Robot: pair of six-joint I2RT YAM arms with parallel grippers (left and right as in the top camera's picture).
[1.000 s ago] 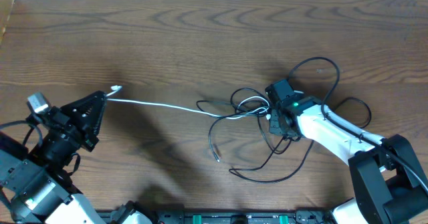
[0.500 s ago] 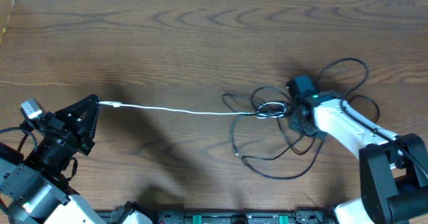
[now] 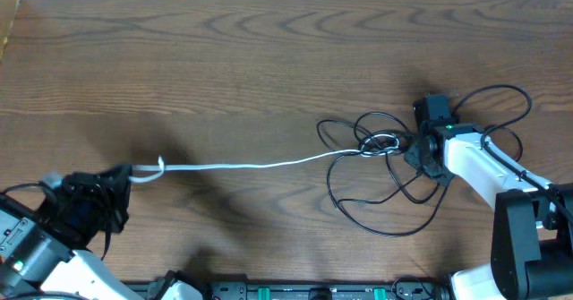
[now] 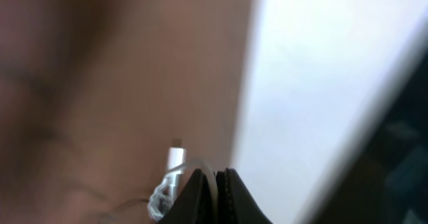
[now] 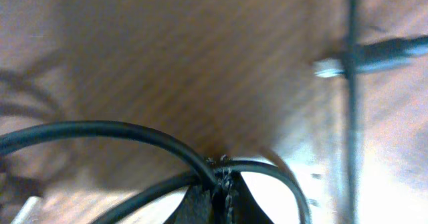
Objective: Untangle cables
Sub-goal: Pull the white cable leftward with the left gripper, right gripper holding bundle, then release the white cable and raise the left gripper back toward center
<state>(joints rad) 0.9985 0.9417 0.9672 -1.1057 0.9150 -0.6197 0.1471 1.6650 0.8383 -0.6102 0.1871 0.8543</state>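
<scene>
**Left claw** (image 3: 126, 175): lower left of the table (image 3: 269, 49). Jaws closed on the white cable close to its end. In the wrist view the claw (image 4: 218, 184) shows two dark fingertips (image 4: 200, 190) pressed together, with the cable crossing them. View blurred.

**Right claw** (image 3: 412, 148): right side of the table, pointing left into the tangle. Jaws closed on the black cable. In the wrist view the claw (image 5: 215, 196) has its tips together, with black strands coming out of the pinch to either side.

**White cable** (image 3: 260, 165): thin. It runs in a nearly straight, slightly rising line from the left claw across the middle of the table to the tangle.
- Near end: a short curl and plug just beyond the left fingertips. In the left wrist view the plug (image 4: 175, 158) stands up beside them.
- Far end: small loops inside the black coils, just left of the right claw.

**Black cable** (image 3: 391, 234): thin and long, lying in loose overlapping loops around the right claw.
- One wide loop sags toward the near edge.
- Smaller loops lie to the left, over the white cable's end.
- Further arcs rise behind the right arm.
- In the right wrist view a strand (image 5: 100, 129) curves into the pinch. A plug (image 5: 329, 67) with a pale tip lies on the wood farther off, blurred.

**Tangle**: the two cables are crossed only at the right.
</scene>
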